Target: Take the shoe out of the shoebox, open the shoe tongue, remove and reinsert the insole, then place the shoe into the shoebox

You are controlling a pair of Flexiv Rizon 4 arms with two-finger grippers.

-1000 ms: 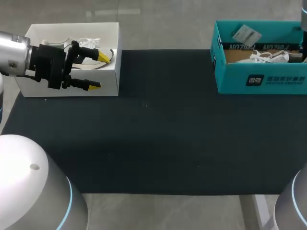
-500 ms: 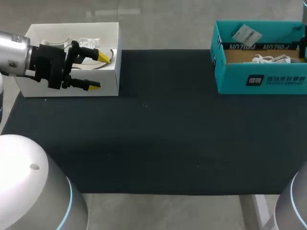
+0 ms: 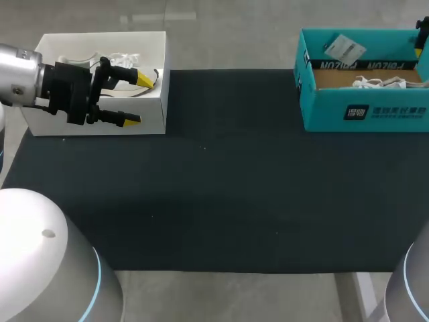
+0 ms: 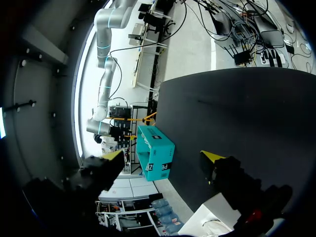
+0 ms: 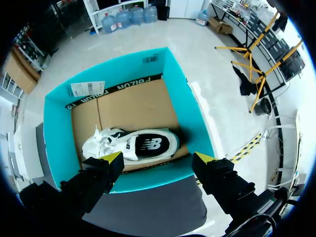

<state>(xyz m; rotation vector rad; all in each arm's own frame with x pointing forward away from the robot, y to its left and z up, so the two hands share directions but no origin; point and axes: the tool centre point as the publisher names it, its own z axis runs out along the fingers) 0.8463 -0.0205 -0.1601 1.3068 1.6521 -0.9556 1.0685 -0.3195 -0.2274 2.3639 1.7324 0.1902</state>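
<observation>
R gripper (image 5: 159,159) hangs above the teal shoebox (image 5: 52,128), fingers spread wide, nothing in them. Shoe (image 5: 131,145) is inside, sitting upright on the cardboard floor, close against the box wall nearest the gripper. No contact yet, so step 1 isn't started.

L gripper (image 3: 137,99) sits over the white box (image 3: 100,124) at the far left of the mat (image 3: 221,188), also spread and empty.

Handling, my guess: the sneaker's light, w/ a soft upper that'll squash and a stiffer sole. I'd pinch across the midfoot, side to side, or at the heel collar. Avoid the laces, they're loose and prob snag. The close wall leaves little finger room on that side.
</observation>
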